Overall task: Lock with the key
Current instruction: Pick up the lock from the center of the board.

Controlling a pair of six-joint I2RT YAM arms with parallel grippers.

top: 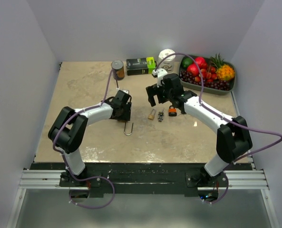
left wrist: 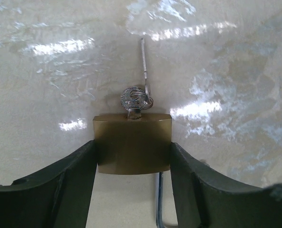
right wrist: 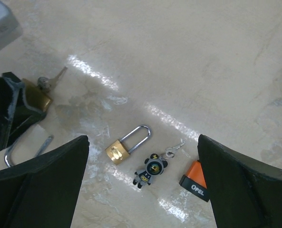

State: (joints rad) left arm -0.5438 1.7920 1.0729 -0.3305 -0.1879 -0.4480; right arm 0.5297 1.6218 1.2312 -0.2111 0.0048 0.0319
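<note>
Subject: the large brass padlock [left wrist: 132, 142] lies flat on the mottled beige table [top: 83, 85], left of centre. Its silver key [left wrist: 135, 100] is seated in the keyway. A second slim key blade [left wrist: 143, 61] lies beyond it on the same ring.

Hold: the left gripper [top: 122, 107] is clenched across the padlock body. Its black fingers [left wrist: 69, 185] press the two narrow sides, as far as the wrist view shows.

Axis: the lock's long axis runs straight out from the left wrist. The steel shackle [top: 128, 129] trails back toward the near edge, and the key head points away toward the far side.

Free arm: the right gripper [top: 159, 95] is spread wide and grasps nothing. The key lies to its left and near it. Judgement: with the body braced by the left arm, the turn falls to the right arm, which must come in from the key end along that axis.

Beneath the right gripper: a small brass padlock [right wrist: 124, 147], a dark figure-shaped key charm [right wrist: 150, 172] and an orange padlock [right wrist: 198, 183].

Containers: a grey oblong tray [top: 230, 87] at the far right holds fruit, dark grapes among it. A brown can [top: 117, 69] and a green-and-black box [top: 141, 65] stand along the far edge.
</note>
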